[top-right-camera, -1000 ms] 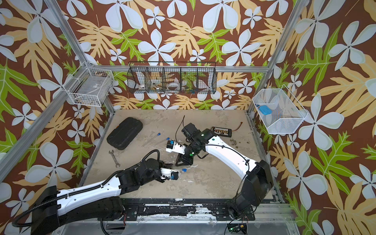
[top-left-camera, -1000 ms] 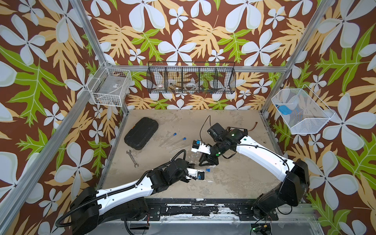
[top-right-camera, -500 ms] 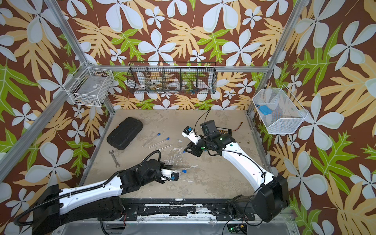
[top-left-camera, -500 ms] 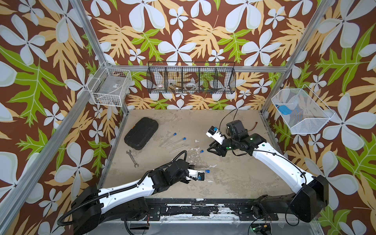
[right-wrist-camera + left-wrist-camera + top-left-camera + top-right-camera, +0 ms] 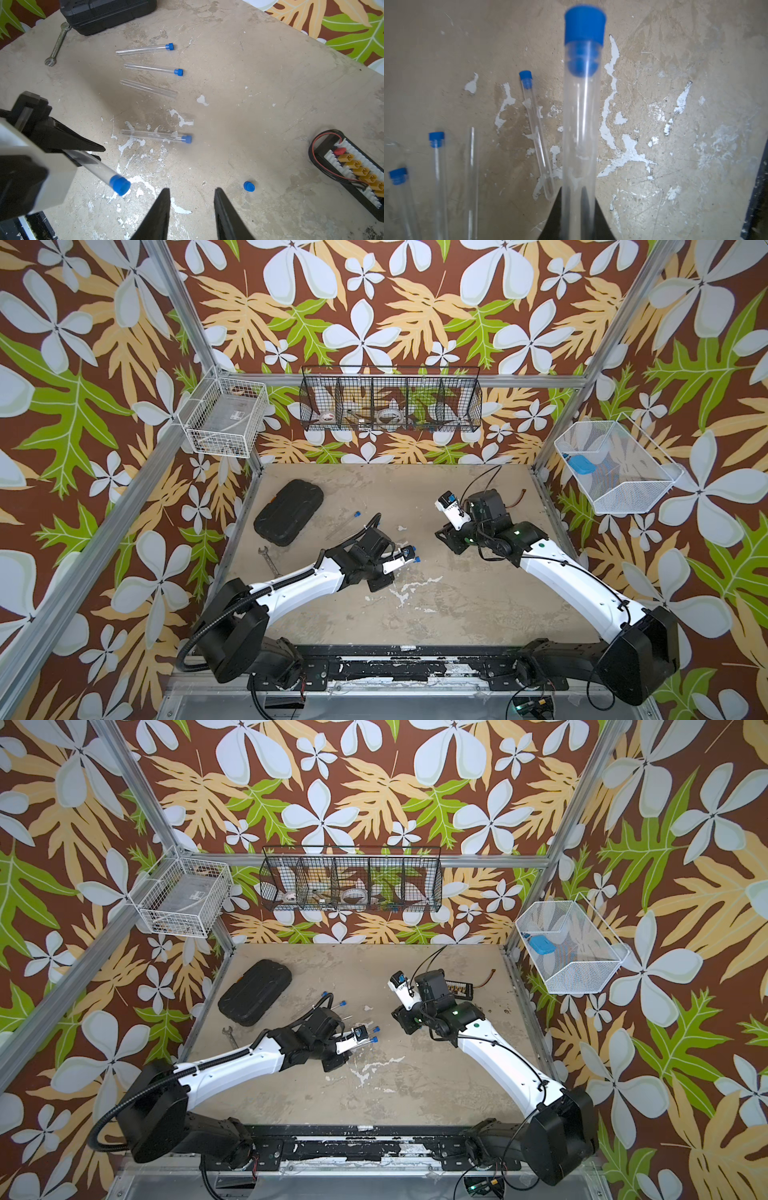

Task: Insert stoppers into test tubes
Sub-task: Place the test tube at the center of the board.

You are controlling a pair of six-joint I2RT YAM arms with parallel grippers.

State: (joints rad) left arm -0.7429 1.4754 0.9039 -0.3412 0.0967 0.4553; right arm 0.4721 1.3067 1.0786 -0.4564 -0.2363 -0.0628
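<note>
- Top views first: the left gripper (image 5: 404,558) sits near the middle of the table (image 5: 457,614), clamped tight on the held test tube (image 5: 365,1040). That tube lies nearly level and points to roughly 3 o'clock, and its seated stopper (image 5: 417,559) sticks out past the fingertips.
- The right gripper (image 5: 441,536) hangs off at 2 o'clock from the left one, well apart. Its finger gap is too small to read from up here.
- The black case (image 5: 289,512) is at 10 o'clock on the table, with the wrench (image 5: 268,560) at 9 o'clock.
- Over to the left wrist view: the dark fingers (image 5: 602,220) pinch the held test tube (image 5: 580,135) partway along its body. The seated stopper (image 5: 584,27) is plugged into the far mouth, well clear of them.
- On the table beyond lie three capped test tubes (image 5: 537,135) and one open test tube (image 5: 471,176).
- Now the right wrist view: the right gripper (image 5: 192,190) has its fingers spread, with only bare table between them.
- The loose stopper (image 5: 249,186) lies flat just outside one fingertip, not in the gap.
- The left gripper (image 5: 101,153) reaches in, and the seated stopper (image 5: 119,185) floats near the other fingertip without touching it.
- The open test tube (image 5: 148,88) lies among the capped ones, and a connector board (image 5: 357,172) sits at the table's edge.
</note>
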